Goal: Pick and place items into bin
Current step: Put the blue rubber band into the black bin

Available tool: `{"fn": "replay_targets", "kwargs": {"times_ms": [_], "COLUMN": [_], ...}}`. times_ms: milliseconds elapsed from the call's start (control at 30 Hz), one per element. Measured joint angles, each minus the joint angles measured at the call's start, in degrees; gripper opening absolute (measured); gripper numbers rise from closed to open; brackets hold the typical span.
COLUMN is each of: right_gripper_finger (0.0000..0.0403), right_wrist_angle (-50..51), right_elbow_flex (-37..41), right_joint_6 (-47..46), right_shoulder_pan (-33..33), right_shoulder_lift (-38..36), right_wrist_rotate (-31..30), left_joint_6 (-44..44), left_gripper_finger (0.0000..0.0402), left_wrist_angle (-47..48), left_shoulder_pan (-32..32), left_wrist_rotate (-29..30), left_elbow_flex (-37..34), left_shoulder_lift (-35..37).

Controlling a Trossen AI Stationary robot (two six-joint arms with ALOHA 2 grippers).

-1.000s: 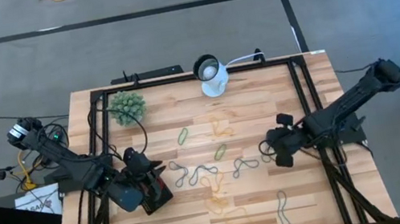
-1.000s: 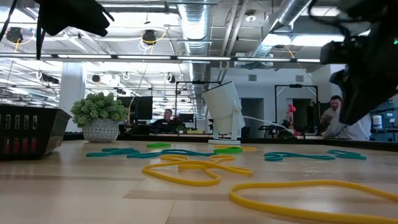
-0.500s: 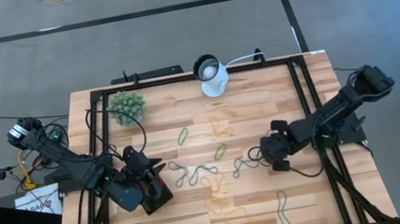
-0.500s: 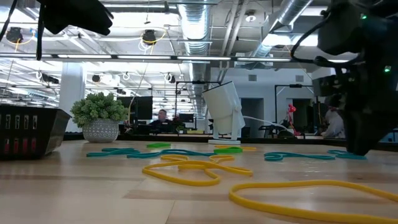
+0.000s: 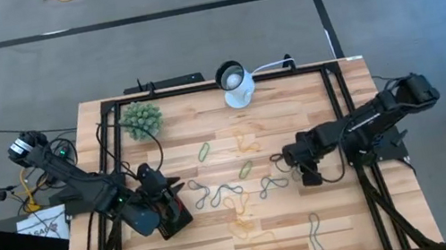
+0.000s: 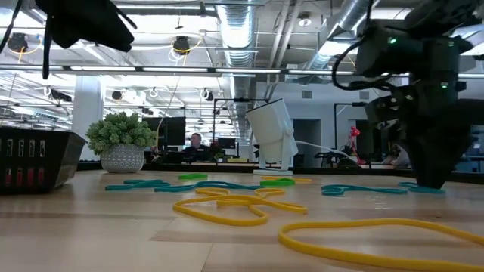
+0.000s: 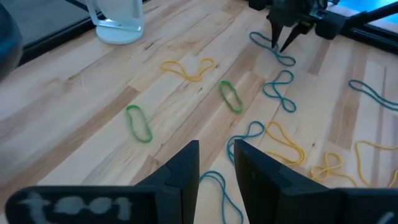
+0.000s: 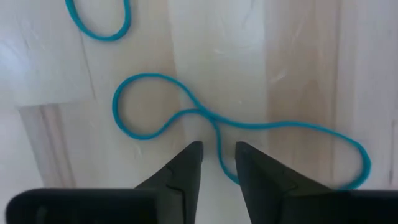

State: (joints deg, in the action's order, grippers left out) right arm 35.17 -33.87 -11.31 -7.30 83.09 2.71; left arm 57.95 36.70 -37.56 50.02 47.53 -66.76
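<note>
The right claw (image 8: 217, 163) is lowered onto the desk (image 5: 331, 225) with its fingers slightly parted, straddling a teal rubber-band loop (image 8: 249, 130) that lies flat and is not gripped. Other loops are scattered across the desk's middle. The left claw (image 7: 216, 163), narrowly parted and empty, is held over the black bin (image 5: 173, 219) near the left edge.

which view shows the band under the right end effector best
The right wrist view: the teal band fills it, one strand running between the fingers. The left wrist view shows it far off; high and low views show only slivers.
</note>
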Motion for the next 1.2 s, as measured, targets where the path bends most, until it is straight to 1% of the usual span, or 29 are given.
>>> {"fn": "replay_targets", "kwargs": {"times_ms": [67,200,267,367,400,533,567,667,733,767,833,933,1067,1133,1200], "right_gripper_finger": [0.009,0.007,0.0052,0.0013,0.0007,0.0003,0.0002,0.0001,0.0001,0.0001,0.0001,0.0001,0.0,0.0,0.0], "right_wrist_angle": [-0.35,-0.93,-1.24,-1.75,-1.9,-2.18,-2.72,-3.62,-3.28,-4.77,-9.46,-18.05,-34.07,-41.25,-47.72], "right_elbow_flex": [0.03,0.2,0.24,0.26,0.33,-0.29,-0.76,-4.52,-6.86,-8.39,-11.29,-14.05,-16.33,-17.11,-18.11], "right_joint_6": [0.64,0.66,0.98,1.27,1.29,1.29,1.27,1.28,1.35,1.82,3.88,6.24,7.28,7.39,6.39], "right_shoulder_pan": [1.74,3.21,3.31,2.83,2.44,0.77,0.34,-1.22,-2.48,-3.01,-4.21,-5.64,-6.2,-6.22,-6.11], "right_shoulder_lift": [-0.08,-0.26,-0.26,-0.28,-0.62,-2.48,-2.92,-5.78,-7.47,-8.08,-9.65,-9.65,-4.75,-0.91,3.39], "right_wrist_rotate": [2.38,3.13,3.46,3.4,3.32,2.55,3.28,4.67,3.96,3.55,2.43,-1.99,-6.86,-8.02,-10.79], "left_joint_6": [0.18,1.57,1.49,1.47,1.52,1.62,1.7,2.4,2.64,2.2,-1.7,-7.85,-13.08,-14.46,-14.49], "left_gripper_finger": [0.0088,0.0088,0.0088,0.0088,0.0089,0.0089,0.0089,0.0089,0.0089,0.0089,0.0089,0.0089,0.0089,0.0089,0.0089], "left_wrist_angle": [-0.74,-0.34,-0.52,-0.64,-0.67,-0.67,-0.68,-1.18,-3.0,-4.07,-6.6,-10.1,-13.42,-14.62,-15.33], "left_shoulder_pan": [0.0,-0.01,0.0,-0.01,0.0,0.0,0.0,0.0,-0.02,0.0,0.0,-0.02,0.03,0.37,0.89], "left_wrist_rotate": [-0.71,-2.59,-2.68,-2.69,-2.69,-2.69,-2.69,-2.67,-2.7,-2.96,-4.76,-7.08,-6.75,-4.87,-3.05], "left_elbow_flex": [-0.82,-0.96,-0.96,-0.96,-0.96,-0.96,-0.96,-0.96,-0.96,-0.96,-0.96,-0.94,-0.92,-0.92,-0.92], "left_shoulder_lift": [0.0,0.0,0.0,0.0,0.0,0.0,0.0,0.0,0.0,0.0,0.0,0.0,0.0,0.0,0.0]}}
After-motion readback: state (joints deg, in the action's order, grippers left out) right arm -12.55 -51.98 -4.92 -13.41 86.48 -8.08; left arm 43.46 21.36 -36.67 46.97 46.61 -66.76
